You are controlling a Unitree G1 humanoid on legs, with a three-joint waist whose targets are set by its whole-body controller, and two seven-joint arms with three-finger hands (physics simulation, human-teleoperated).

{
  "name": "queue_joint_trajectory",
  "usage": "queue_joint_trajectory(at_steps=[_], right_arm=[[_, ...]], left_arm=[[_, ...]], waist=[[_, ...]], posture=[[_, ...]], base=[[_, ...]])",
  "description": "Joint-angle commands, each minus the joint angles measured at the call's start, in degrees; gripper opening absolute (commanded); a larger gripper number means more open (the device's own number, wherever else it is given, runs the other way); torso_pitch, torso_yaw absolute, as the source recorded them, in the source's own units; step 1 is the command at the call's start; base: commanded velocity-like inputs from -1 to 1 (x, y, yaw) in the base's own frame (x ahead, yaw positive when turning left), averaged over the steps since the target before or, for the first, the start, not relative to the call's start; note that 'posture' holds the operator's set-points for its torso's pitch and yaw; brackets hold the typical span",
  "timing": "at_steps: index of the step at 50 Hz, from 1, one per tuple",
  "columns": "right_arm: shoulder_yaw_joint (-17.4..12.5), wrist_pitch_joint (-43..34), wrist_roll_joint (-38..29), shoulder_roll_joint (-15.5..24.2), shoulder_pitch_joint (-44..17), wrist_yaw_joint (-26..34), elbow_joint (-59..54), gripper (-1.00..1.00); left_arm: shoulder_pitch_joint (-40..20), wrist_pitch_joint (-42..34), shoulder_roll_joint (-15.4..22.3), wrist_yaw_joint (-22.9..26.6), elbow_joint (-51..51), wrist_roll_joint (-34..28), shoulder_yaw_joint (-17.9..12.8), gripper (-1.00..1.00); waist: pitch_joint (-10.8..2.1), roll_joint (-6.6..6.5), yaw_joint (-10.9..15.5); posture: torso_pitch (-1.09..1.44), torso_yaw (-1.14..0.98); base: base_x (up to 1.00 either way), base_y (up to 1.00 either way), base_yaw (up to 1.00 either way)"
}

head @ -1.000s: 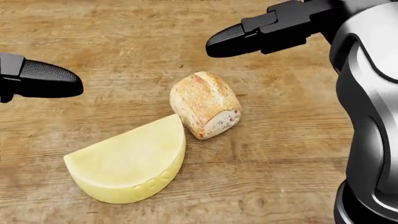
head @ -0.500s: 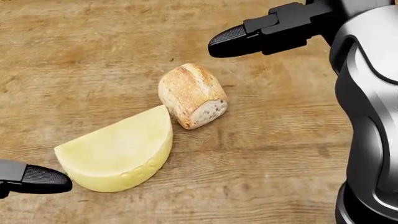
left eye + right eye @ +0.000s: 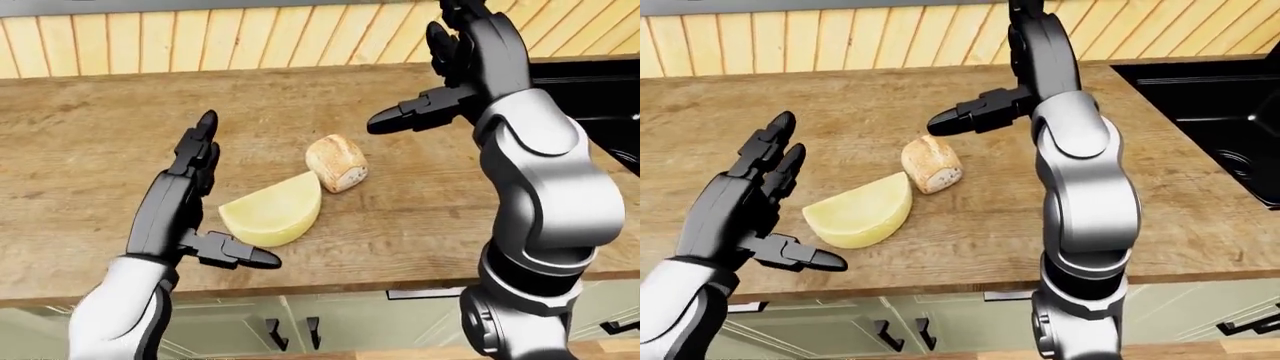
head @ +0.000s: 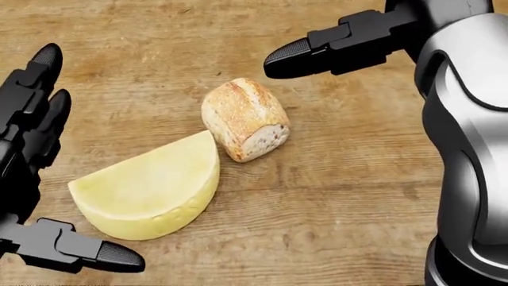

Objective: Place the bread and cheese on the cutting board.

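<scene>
- The bread (image 4: 245, 119) and the cheese (image 4: 150, 190) both lie on the wooden surface (image 3: 90, 142), side by side, the bread just to the far right of the cheese; the cheese's pointed corner comes right up to the bread, and I cannot tell whether they touch.
- I see no separate cutting board in any view. The whole wood top looks like one piece, so I cannot tell whether the two foods already rest where they should.
- My left robot hand (image 3: 190, 202) is released: fingers (image 3: 200, 146) stretched out straight, thumb sticking sideways at the near edge, palm facing the cheese from its left. It holds nothing and stands just beside the cheese, not on it.
- My right robot hand (image 3: 1025, 60) is raised above the far side of the bread, also released, with one finger pointing left over the surface. It grips nothing.
- A dark sink (image 3: 1210, 112) sits at the far right.
- My judgement: if a board lies elsewhere, nothing is done yet and both items remain to be picked up and moved; neither is grasped now.
</scene>
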State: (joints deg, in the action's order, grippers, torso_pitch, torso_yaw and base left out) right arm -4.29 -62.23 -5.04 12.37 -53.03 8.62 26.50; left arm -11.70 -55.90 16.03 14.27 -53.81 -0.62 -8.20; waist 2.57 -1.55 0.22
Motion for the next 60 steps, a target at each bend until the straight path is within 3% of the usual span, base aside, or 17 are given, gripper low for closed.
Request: queue_joint_trajectory(at_steps=[1,17,18,19,23,26,53,55,58,60], right_arm=[[-0.2,1.4,-0.2,0.3,-1.9,-0.3,1.5,1.00],[-0.2,1.7,-0.5,0.2,-1.8,-0.1,1.0,1.00],[-0.1,2.0,-0.5,0.2,-1.6,0.0,0.8,1.00],[-0.1,1.9,-0.5,0.2,-1.8,-0.1,0.8,1.00],[-0.2,2.0,-0.5,0.1,-1.7,0.0,0.9,1.00],[-0.2,2.1,-0.5,0.1,-1.6,-0.1,0.8,1.00],[-0.1,1.8,-0.5,0.2,-1.8,-0.2,0.9,1.00],[-0.1,2.0,-0.5,0.1,-1.7,-0.2,0.8,1.00],[-0.2,2.0,-0.5,0.2,-1.7,-0.2,0.8,1.00],[-0.3,1.8,-0.4,0.2,-1.9,-0.2,1.0,1.00]], left_arm=[[-0.9,3.4,-0.7,2.6,-0.8,-4.8,-0.8,1.00],[2.7,11.9,-7.0,8.4,3.0,-15.1,1.5,1.00],[3.1,12.3,-7.1,8.7,2.9,-15.6,1.9,0.74],[3.3,13.0,-7.4,8.9,3.1,-16.1,2.3,0.64],[3.5,13.9,-8.0,9.7,3.5,-17.2,2.6,0.57],[3.9,14.4,-8.4,10.3,3.5,-17.8,2.8,0.38],[6.9,20.2,-9.6,13.1,6.4,-20.3,3.0,0.15],[6.9,20.3,-9.7,13.2,6.5,-20.5,3.1,-0.15],[7.0,20.4,-9.7,13.3,6.6,-20.8,3.2,-0.44],[7.2,20.8,-9.8,13.3,6.8,-21.0,3.2,-0.79]], waist=[[-1.33,0.08,0.0],[-1.67,1.09,0.5],[-1.67,1.12,0.5],[-1.69,1.14,0.5],[-1.74,1.24,0.6],[-1.69,1.31,0.7],[-1.48,1.62,1.1],[-1.48,1.61,1.1],[-1.53,1.61,1.1],[-1.59,1.62,1.1]], posture=[[0.00,0.00],[0.00,0.00],[0.00,0.00],[0.00,0.00],[0.00,0.00],[0.00,0.00],[0.00,0.00],[0.00,0.00],[0.00,0.00],[0.00,0.00]], base=[[0.00,0.00,0.00],[0.00,0.00,0.00],[0.00,0.00,0.00],[0.00,0.00,0.00],[0.00,0.00,0.00],[0.00,0.00,0.00],[0.00,0.00,0.00],[0.00,0.00,0.00],[0.00,0.00,0.00],[0.00,0.00,0.00]])
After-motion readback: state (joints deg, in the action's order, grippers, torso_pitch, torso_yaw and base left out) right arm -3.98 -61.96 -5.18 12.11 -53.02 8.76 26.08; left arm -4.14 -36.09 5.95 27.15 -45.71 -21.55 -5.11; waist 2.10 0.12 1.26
